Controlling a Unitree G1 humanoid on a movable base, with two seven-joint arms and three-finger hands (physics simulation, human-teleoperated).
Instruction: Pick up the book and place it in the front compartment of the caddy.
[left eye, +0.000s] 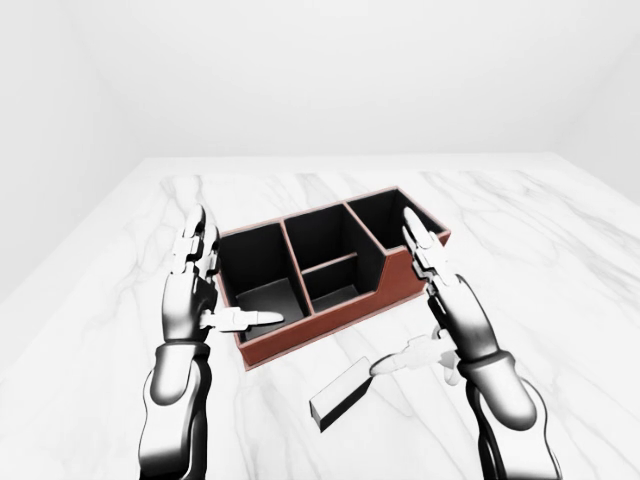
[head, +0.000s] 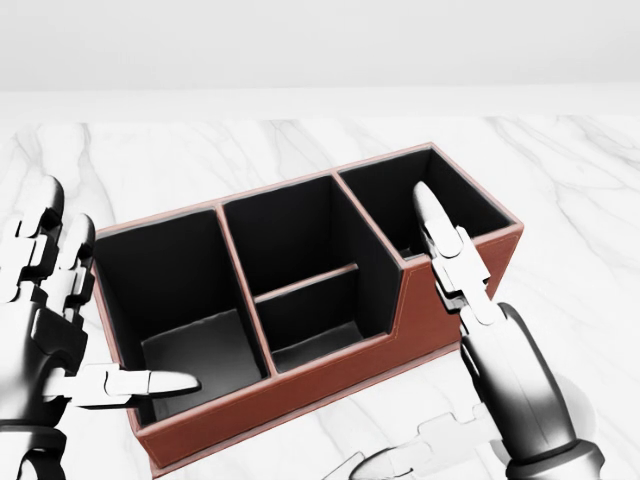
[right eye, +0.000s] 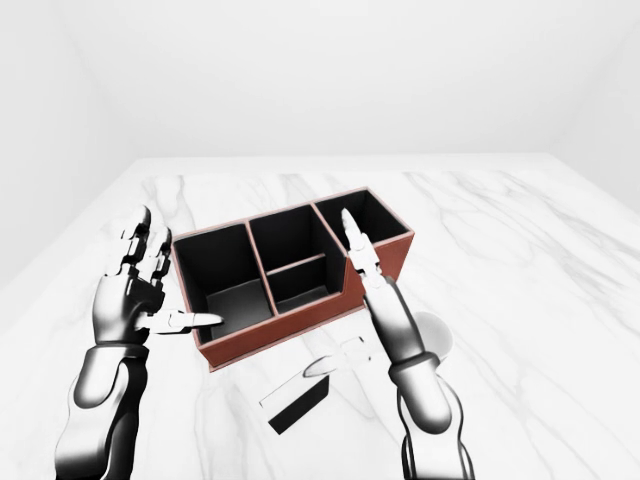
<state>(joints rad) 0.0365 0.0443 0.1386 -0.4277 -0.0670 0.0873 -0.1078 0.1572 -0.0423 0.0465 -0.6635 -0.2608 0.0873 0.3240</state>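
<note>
— Where's the book (left eye: 338, 394)?
— Flat on the marble table (left eye: 560, 270), just below the caddy (left eye: 330, 270).
— The hands?
— Left hand (left eye: 192, 285) and right hand (left eye: 445, 310) both spread, fingers apart, holding nothing

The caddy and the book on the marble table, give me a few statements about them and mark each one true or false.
1. The book lies on the table, outside the caddy. True.
2. The right hand is shut on the book. False: its fingers are spread open above the book.
3. All the caddy's visible compartments hold nothing. True.
4. The left hand holds a pen. False: it is open and holds nothing.
5. The caddy is blue. False: reddish brown outside, black inside.
</note>
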